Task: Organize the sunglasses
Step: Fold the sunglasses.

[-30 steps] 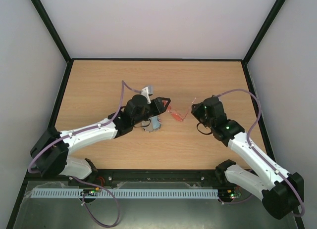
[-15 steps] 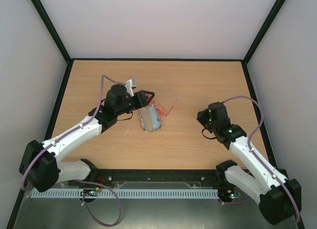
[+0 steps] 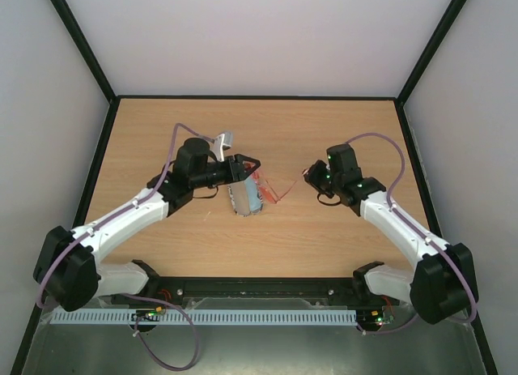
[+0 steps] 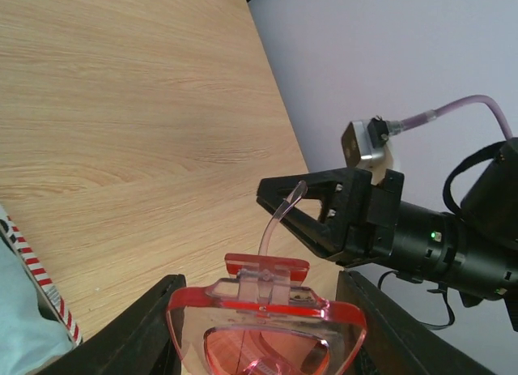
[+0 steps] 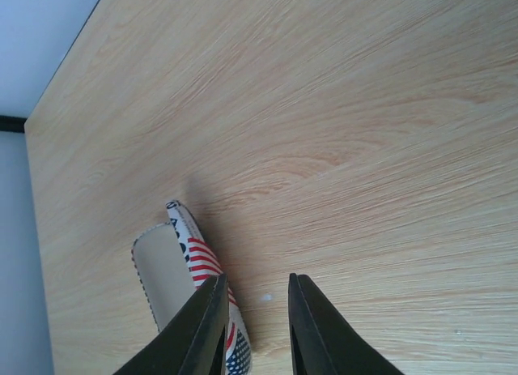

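The sunglasses (image 3: 265, 185), with red-orange frame and tinted lenses, hang just above the right edge of the open flag-patterned case (image 3: 245, 198). My left gripper (image 3: 248, 169) is shut on them. In the left wrist view the frame (image 4: 267, 306) spans the gap between both fingers. One clear temple arm (image 4: 279, 221) sticks out toward my right gripper (image 4: 306, 209). The right gripper (image 3: 311, 177) stands open just right of the temple tip. Nothing lies between its fingers (image 5: 212, 318) in the right wrist view, where the case (image 5: 188, 270) shows beyond them.
A light blue cloth (image 3: 247, 197) lies inside the case. The wooden table (image 3: 340, 132) has black rails along its edges and grey walls on three sides. The case sits near the table's middle, between the two arms.
The left arm has lowered the sunglasses closer over the case. The right gripper, drawn back to the right half a second ago, has swung in again toward the free temple arm.
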Controlling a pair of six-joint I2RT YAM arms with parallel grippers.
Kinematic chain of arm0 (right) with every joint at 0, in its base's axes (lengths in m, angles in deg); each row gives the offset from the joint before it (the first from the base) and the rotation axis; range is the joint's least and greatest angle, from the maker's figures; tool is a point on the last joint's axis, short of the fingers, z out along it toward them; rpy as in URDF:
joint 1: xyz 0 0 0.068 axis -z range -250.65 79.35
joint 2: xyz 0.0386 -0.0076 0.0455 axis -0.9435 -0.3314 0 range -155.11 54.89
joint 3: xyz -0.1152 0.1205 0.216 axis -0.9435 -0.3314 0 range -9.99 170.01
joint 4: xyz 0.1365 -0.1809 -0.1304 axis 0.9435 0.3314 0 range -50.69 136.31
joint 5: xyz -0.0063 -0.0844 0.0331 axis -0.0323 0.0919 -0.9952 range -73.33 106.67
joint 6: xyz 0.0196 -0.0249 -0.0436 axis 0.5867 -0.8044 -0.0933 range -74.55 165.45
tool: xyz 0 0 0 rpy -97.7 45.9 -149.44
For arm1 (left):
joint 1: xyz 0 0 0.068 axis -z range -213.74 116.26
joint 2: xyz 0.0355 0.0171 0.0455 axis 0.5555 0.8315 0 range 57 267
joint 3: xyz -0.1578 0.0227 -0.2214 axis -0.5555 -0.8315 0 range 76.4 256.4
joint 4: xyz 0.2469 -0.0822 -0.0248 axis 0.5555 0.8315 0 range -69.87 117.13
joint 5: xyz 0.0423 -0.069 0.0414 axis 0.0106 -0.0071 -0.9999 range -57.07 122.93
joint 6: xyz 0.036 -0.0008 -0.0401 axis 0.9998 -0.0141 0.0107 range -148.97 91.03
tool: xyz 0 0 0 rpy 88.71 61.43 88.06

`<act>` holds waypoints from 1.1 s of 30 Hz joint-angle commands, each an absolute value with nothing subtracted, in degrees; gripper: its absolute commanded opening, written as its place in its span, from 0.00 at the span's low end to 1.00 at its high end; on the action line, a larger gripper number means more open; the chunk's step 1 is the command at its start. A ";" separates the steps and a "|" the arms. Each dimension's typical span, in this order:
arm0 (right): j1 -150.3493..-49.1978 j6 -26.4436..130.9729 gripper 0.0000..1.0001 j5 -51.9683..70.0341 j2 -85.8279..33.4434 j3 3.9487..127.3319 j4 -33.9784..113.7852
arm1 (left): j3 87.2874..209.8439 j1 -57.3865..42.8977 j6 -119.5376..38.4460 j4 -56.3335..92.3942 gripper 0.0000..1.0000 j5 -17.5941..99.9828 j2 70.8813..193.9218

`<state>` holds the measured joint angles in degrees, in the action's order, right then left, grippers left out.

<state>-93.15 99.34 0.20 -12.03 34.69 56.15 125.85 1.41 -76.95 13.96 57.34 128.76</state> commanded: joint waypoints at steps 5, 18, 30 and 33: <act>-95.50 97.86 0.22 -4.31 -15.95 38.94 53.69 | 125.75 2.30 -78.42 8.41 0.47 60.19 132.06; -105.03 97.18 0.16 -4.66 -22.19 46.33 52.86 | 127.73 5.02 -79.03 5.57 0.47 59.94 136.90; -107.02 95.54 0.15 -4.42 -20.87 45.15 54.38 | 128.21 4.98 -79.05 3.16 0.47 61.99 138.54; -103.47 95.55 0.16 -5.38 -18.22 42.55 54.07 | 128.48 4.40 -77.58 4.31 0.47 63.90 137.72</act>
<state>-106.18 96.78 -4.49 -22.12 44.68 53.72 126.11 4.84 -79.34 6.83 60.81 138.55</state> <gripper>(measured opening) 0.154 0.487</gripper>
